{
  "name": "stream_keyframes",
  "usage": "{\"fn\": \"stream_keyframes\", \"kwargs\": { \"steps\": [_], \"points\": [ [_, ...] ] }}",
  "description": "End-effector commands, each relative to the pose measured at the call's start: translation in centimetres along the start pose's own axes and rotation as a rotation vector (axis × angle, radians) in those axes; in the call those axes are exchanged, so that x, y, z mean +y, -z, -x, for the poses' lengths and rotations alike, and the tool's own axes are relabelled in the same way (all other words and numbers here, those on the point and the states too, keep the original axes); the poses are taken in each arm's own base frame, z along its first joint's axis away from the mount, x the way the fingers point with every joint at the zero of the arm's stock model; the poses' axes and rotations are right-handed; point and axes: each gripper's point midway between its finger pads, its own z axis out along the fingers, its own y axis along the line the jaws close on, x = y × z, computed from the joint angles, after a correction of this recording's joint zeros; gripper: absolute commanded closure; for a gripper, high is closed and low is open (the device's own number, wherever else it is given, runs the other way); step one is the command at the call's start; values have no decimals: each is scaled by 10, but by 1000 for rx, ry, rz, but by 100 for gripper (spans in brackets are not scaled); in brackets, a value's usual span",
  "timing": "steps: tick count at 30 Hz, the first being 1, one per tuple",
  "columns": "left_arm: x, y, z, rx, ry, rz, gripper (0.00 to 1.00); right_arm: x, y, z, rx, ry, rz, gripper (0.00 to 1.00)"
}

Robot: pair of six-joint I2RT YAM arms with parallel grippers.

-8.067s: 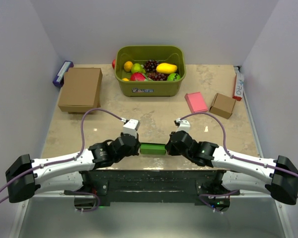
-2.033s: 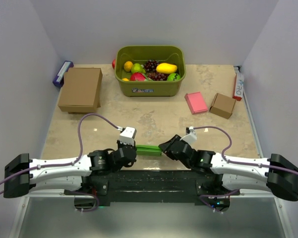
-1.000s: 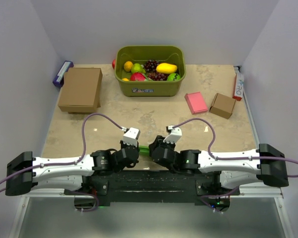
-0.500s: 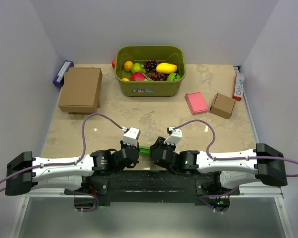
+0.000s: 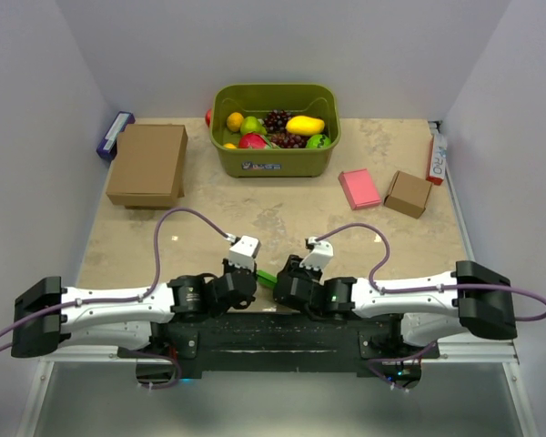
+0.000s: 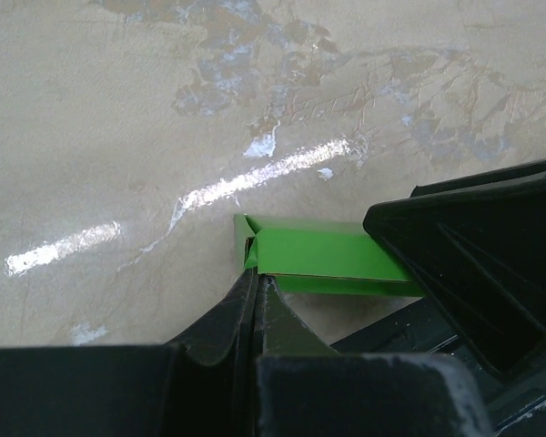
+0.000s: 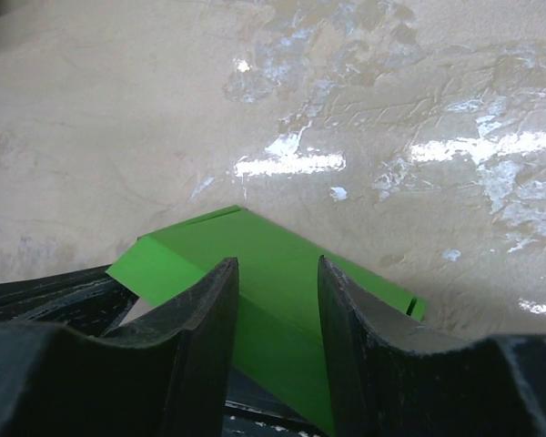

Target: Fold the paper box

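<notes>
Both arms lie low along the near edge of the worktop (image 5: 282,209). Each reaches inward from its base at an outer corner, with the white forearm almost level and the wrist bent toward the middle, so the two wrists nearly meet head to head. The paper box (image 5: 266,276) sits between them near the front centre of the worktop, with only a sliver of green showing from above. The left end effector (image 5: 254,279) has its fingers (image 6: 241,305) pressed together, their tips pinching the near left corner of the box, whose folded end points away from the wrist. The dark bulk of the other wrist covers the box's far end in that view. The right end effector (image 7: 275,264) comes at the box from the opposite side. Its two fingers stand partway apart and are opening around the box, with green card filling the gap between them and spreading out to both sides. The box lies slanted, one end resting against the left wrist.
</notes>
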Motion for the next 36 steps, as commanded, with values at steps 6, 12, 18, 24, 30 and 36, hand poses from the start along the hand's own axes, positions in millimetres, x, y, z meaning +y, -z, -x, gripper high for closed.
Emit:
{"fn": "stream_keyframes", "kwargs": {
  "steps": [6,12,18,24,30,36],
  "points": [
    [-17,5,16,-38,-84,-89,100,-9,28,36,-47,172,50,47],
    [-30,3,14,0,-147,-131,100,0,37,34,5,442,145,30],
    [-40,2,26,-4,-165,-159,100,9,35,26,27,555,190,27],
    [-41,3,35,-1,-148,-189,100,8,33,14,62,660,239,23],
    [-38,0,33,17,-145,-187,100,9,30,1,93,699,268,18],
    [-40,-2,33,22,-136,-198,100,-2,22,-18,122,754,220,19]
  ]
}}
